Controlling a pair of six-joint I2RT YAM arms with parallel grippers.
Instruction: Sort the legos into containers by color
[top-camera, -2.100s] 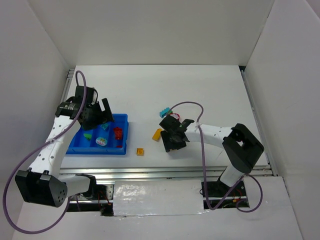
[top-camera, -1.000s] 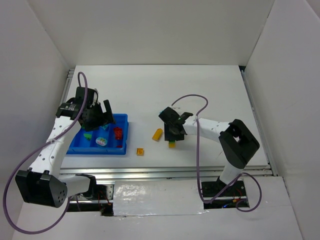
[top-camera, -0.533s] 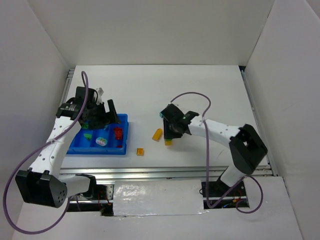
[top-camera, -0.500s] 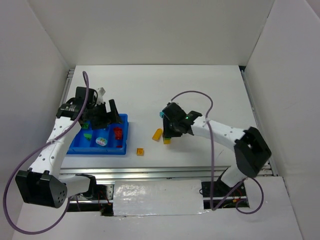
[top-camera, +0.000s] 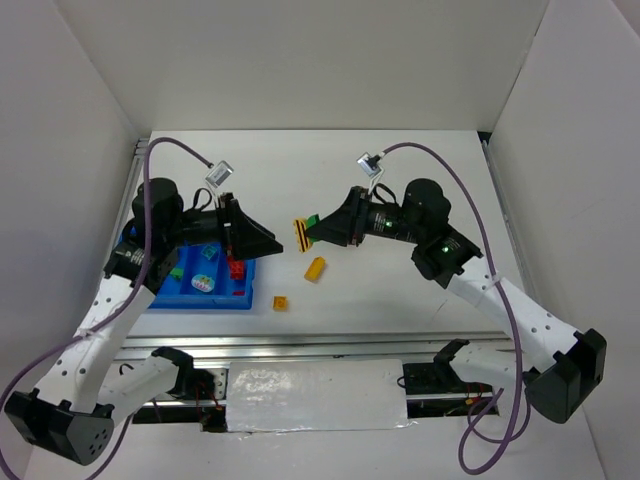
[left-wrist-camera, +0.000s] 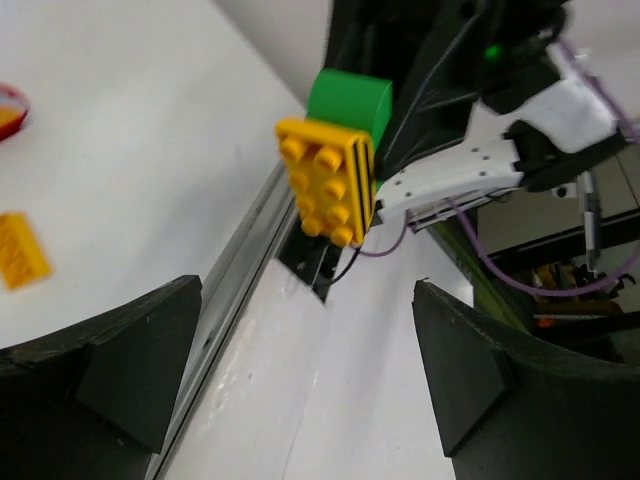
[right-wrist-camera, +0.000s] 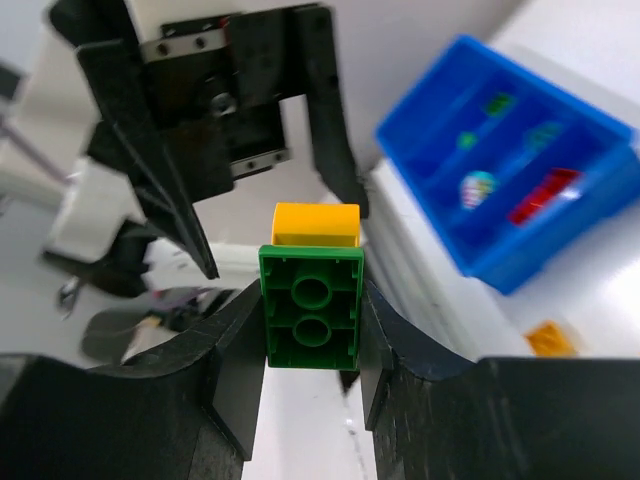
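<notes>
2 bricks sit stuck together in the right pincer (right-wrist-camera: 311, 300). Its fingers are closed in on the sides of a green brick (right-wrist-camera: 311, 310), and a yellow brick (left-wrist-camera: 325, 180) is pressed onto the green one's far face. The stack hangs in the air above the table (top-camera: 400, 180), straight in front of the left pincer (top-camera: 262, 238). That pincer faces the stack with its jaws spread wide, nothing between them, and does not touch it.

Below the gap between the 2 pincers, an orange brick (top-camera: 316, 268) and a smaller yellow piece (top-camera: 281, 302) lie loose on the table.

The blue tray (top-camera: 200, 303) lies under the left pincer. It holds red bricks (top-camera: 236, 267) on the side nearest the right pincer. Further from that pincer are a pale rounded piece (top-camera: 202, 283), a teal piece (top-camera: 208, 254) and a green piece (top-camera: 176, 271).
</notes>
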